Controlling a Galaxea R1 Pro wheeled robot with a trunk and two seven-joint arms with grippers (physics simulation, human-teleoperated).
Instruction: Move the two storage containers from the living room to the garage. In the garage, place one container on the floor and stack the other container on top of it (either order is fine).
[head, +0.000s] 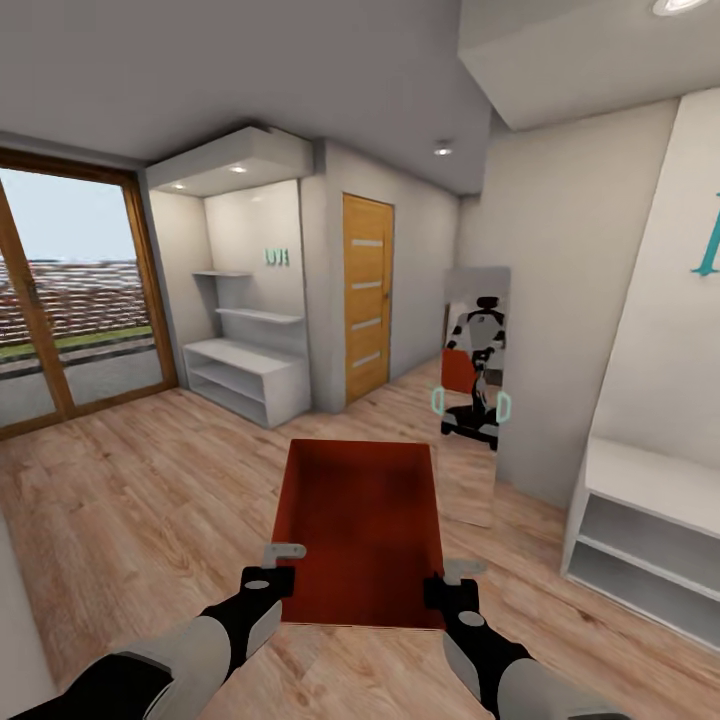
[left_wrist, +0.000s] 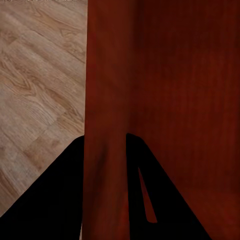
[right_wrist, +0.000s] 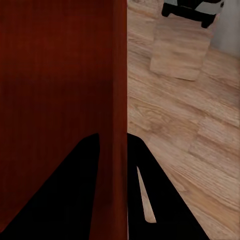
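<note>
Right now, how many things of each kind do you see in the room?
Storage container: 1
Wooden door: 1
Mirror: 1
White shelf units: 2, one by the window, one at right
Total: 5

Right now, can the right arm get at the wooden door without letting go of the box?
Probably not. The right gripper is shut on the box wall, as is the left gripper, and the door stands far across the wood floor, beyond reach.
</note>
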